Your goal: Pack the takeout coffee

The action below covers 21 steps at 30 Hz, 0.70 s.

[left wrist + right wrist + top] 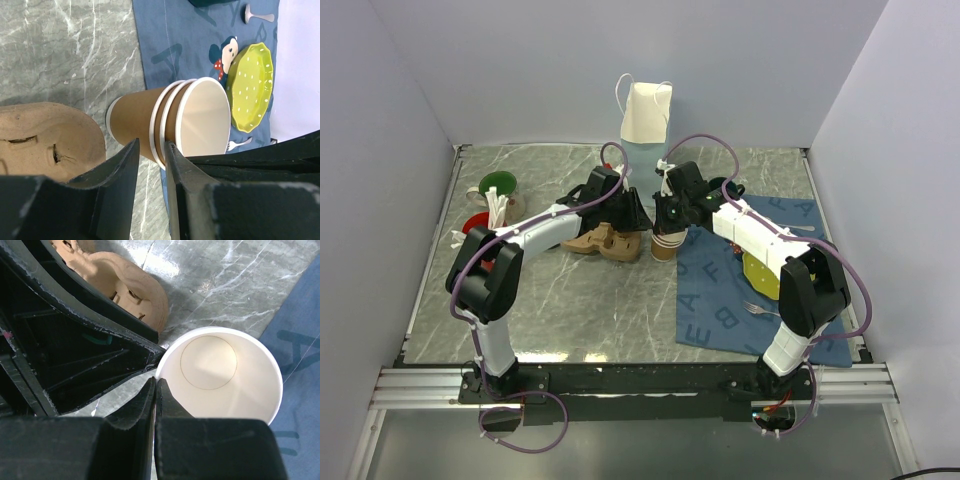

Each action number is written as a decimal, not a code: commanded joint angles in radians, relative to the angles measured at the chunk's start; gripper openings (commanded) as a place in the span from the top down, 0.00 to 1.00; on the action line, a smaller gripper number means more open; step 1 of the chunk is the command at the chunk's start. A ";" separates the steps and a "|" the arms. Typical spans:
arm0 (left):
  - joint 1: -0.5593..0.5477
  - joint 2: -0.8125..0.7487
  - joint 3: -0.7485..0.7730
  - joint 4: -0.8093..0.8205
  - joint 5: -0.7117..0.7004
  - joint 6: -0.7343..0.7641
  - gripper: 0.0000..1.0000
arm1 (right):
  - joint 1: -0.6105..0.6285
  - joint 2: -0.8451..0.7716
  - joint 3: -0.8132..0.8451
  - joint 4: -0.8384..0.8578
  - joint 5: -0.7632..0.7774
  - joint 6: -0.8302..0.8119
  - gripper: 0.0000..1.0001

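Three nested tan kraft cups point(664, 245), cream-white inside and without a lid, stand at the table's middle by the edge of the blue mat. No black lid is in view. My right gripper point(666, 214) comes from above and is shut on the top cup's rim point(162, 371), one finger inside and one outside point(156, 384). My left gripper point(640, 220) is at the stack's left side. In the left wrist view its jaws point(151, 146) stand a little apart, astride the white rims of the lower cups point(159, 125).
A brown moulded cup carrier point(603, 241) lies just left of the cups. A white paper bag point(647, 112) stands at the back. A blue mat point(720, 290) on the right holds a yellow-green plate point(760, 275) and a fork point(758, 310). A green mug point(498, 185) and a red cup point(475, 222) are far left.
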 commanded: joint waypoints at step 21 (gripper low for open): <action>-0.035 0.037 0.011 -0.100 -0.072 0.043 0.69 | 0.002 -0.092 0.000 0.141 0.061 -0.012 1.00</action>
